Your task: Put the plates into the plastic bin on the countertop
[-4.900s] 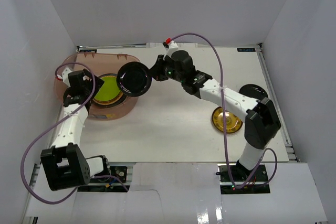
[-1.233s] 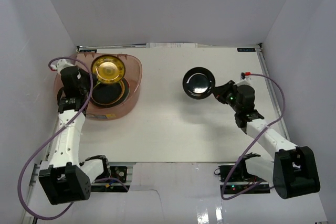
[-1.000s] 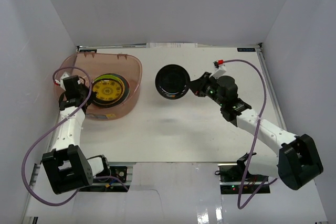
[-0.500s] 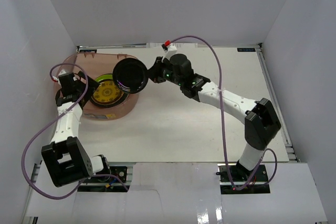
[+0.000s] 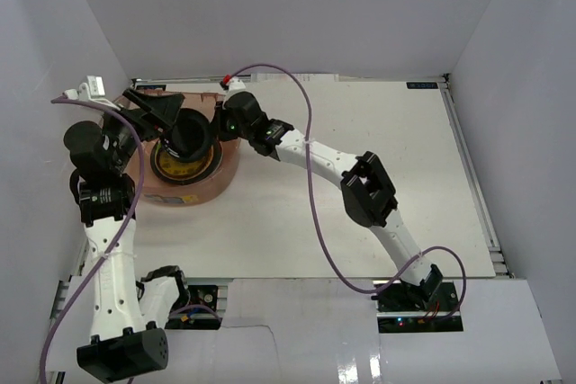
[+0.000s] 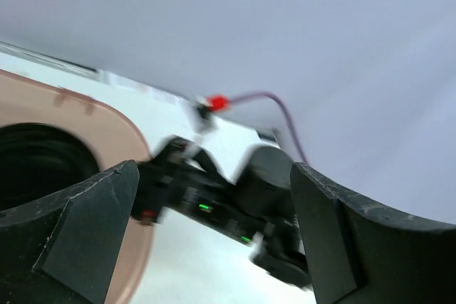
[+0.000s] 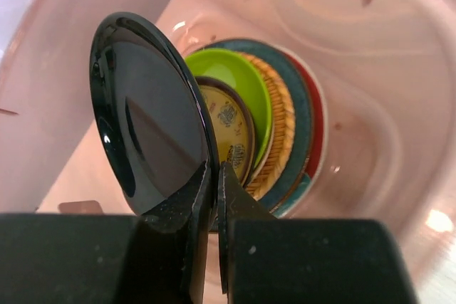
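The plastic bin (image 5: 225, 164) sits at the far left of the countertop (image 5: 360, 195). My right gripper (image 7: 214, 183) is shut on the rim of a black plate (image 7: 149, 126), held on edge inside the bin just over the stack. In that stack I see a gold patterned plate (image 7: 231, 133), a lime green one (image 7: 242, 80), a woven tan one (image 7: 279, 126) and a teal one (image 7: 303, 122). From above, the black plate (image 5: 189, 135) covers most of the gold plate (image 5: 184, 166). My left gripper (image 5: 165, 119) hangs open and empty above the bin's left side.
The right arm (image 5: 315, 155) stretches across the table from the near right to the bin, its purple cable (image 5: 310, 204) looping over it. In the left wrist view the right gripper's body (image 6: 235, 204) shows between my open fingers (image 6: 78, 233). White walls (image 5: 72, 33) stand close round the table.
The right arm swept the black plate left from mid-table into the bin. The left gripper opened beside the gold plate lying in the bin and rose above it.
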`<state>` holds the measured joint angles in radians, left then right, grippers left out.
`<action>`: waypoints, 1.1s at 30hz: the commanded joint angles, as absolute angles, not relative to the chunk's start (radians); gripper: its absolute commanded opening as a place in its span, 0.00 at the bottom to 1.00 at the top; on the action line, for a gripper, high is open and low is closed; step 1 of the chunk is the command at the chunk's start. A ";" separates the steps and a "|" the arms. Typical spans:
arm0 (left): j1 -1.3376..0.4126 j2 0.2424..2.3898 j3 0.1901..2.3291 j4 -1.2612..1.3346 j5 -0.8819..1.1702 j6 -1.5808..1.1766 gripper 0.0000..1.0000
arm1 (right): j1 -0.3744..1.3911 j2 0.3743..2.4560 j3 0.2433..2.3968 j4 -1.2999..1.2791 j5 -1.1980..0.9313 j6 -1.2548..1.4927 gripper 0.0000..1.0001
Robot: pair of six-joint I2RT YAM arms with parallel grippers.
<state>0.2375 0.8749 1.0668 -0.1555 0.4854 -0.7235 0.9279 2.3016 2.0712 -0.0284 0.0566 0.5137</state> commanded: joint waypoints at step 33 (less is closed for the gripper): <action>0.018 0.669 1.045 -0.075 0.897 -0.715 0.98 | 0.960 0.567 0.637 0.006 0.569 0.276 0.76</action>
